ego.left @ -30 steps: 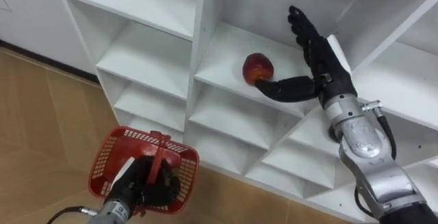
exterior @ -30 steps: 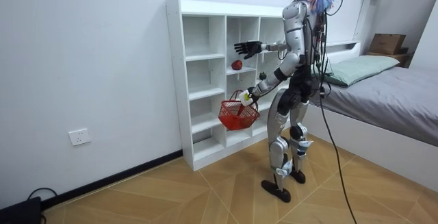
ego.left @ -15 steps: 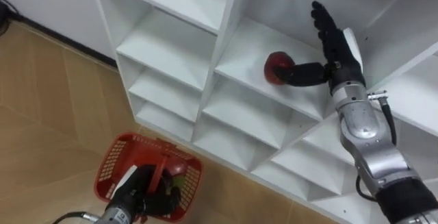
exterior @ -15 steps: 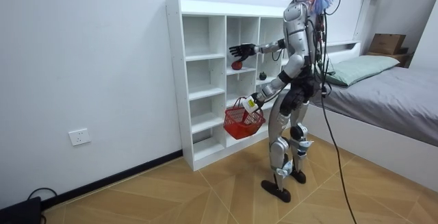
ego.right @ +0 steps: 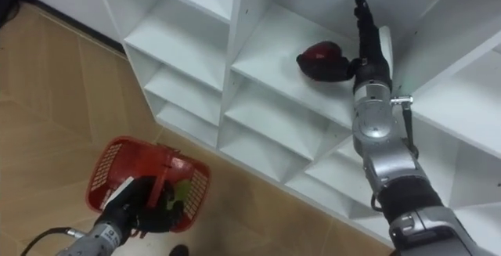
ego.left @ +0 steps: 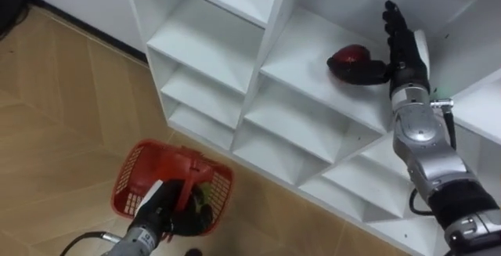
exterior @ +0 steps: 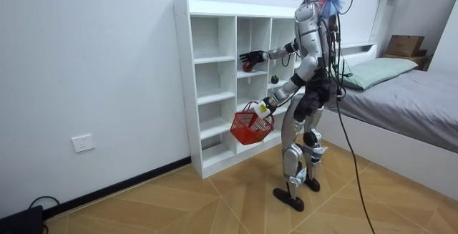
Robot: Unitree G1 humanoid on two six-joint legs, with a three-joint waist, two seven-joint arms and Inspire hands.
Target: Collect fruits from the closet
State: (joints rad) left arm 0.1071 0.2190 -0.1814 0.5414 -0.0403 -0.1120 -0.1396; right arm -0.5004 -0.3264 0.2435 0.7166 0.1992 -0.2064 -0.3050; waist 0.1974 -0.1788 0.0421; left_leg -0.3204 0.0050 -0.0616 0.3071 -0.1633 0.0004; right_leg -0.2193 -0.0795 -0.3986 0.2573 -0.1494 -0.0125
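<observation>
The red fruit sits on a middle shelf of the white closet, away from that shelf's right edge. It looks firm, smooth and light, and apt to roll, so it is best cupped around its sides. The right hand is released: fingers straight, thumb against the fruit's front. Below, the left hand is clenched round the red basket by its handle.

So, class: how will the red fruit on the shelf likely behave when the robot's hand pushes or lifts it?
The red fruit looks round, so on the flat shelf it would probably roll if nudged. Its skin looks smooth and glossy, so it may slip from the open right hand. Likely firm, not floppy.
</observation>
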